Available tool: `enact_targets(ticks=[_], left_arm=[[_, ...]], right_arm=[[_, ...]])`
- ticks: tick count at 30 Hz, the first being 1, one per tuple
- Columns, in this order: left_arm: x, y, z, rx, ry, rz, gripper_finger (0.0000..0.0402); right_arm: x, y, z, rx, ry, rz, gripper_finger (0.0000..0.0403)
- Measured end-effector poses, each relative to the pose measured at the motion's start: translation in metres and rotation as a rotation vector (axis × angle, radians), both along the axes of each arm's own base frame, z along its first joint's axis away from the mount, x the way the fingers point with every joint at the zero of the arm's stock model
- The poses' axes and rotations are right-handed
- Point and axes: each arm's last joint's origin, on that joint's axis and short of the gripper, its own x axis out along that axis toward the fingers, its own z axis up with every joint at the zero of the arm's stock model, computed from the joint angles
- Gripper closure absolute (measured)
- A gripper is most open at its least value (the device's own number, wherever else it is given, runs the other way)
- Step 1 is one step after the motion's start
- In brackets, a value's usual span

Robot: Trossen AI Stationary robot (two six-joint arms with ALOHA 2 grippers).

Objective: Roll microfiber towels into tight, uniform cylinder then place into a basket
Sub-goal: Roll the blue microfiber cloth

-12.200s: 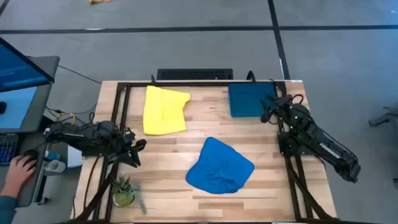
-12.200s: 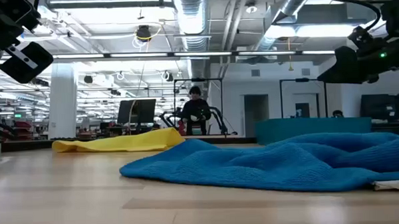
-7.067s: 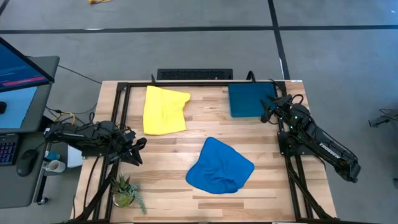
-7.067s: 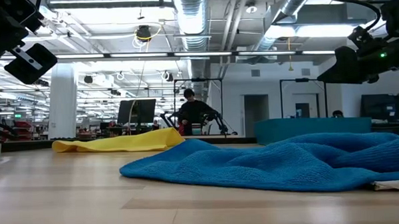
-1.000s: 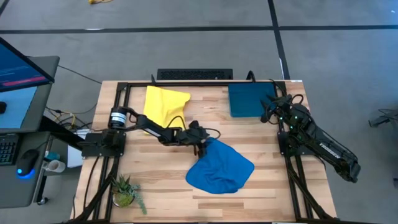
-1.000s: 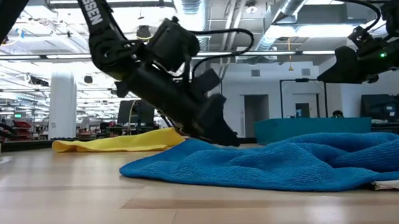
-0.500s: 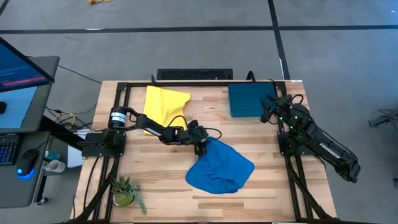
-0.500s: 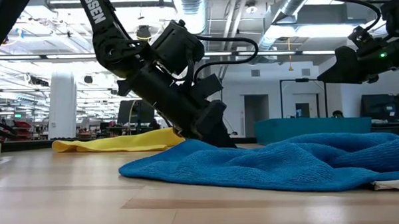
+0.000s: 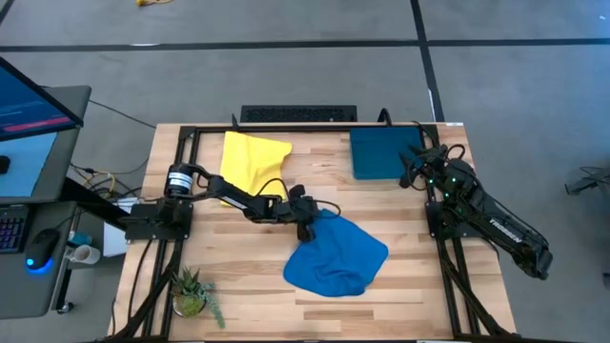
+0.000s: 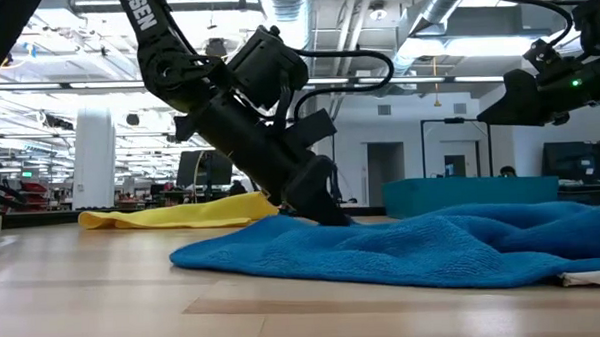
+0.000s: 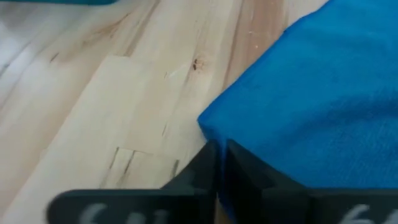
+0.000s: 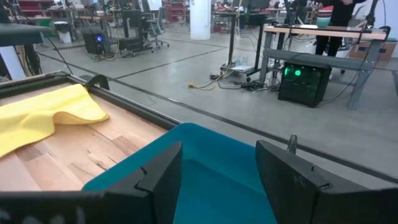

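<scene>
The blue towel (image 9: 335,255) lies crumpled on the table's middle. My left gripper (image 9: 309,225) reaches from the left and is shut on its far-left corner; the same gripper (image 10: 329,218) shows low at the cloth in the low view. The yellow towel (image 9: 250,166) lies flat at the far left. The teal basket (image 9: 383,152) stands at the far right. My right gripper (image 12: 217,180) hangs open just over the basket's near rim, holding nothing. My left gripper pinches the blue towel's far-left corner (image 11: 231,140) between its two fingers (image 11: 205,171). It comes slanting down from the table's left. One layer or several, I cannot tell. The corner is at table level, and the slack rest of the towel (image 10: 453,245) lies on the wood.
A small potted plant (image 9: 191,292) stands at the near left corner. Black frame rails (image 9: 183,162) run along the table's left, right and far sides. Bare wood lies between the two towels and along the near edge.
My left gripper has come down to the blue towel's far-left corner, tipped steeper toward the table, and shut on the corner. The towel's left part has slid slightly toward the table's left edge, while its right part has stayed put.
</scene>
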Motion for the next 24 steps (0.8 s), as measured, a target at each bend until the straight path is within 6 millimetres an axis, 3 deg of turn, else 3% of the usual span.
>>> enact_targets(ticks=[8,13,24], left_arm=[[-0.014,-0.015,0.013,0.234,0.113,0.085,0.0399],[-0.02,-0.02,0.028,0.257,0.126,0.091,0.04],[-0.029,-0.02,0.036,0.336,0.167,0.201,0.0401]], right_arm=[[0.0,0.0,0.0,0.0,0.0,0.0,0.0178],[0.0,0.0,0.0,0.0,0.0,0.0,0.0178],[0.0,0.0,0.0,-0.001,-0.001,0.0,0.0178]])
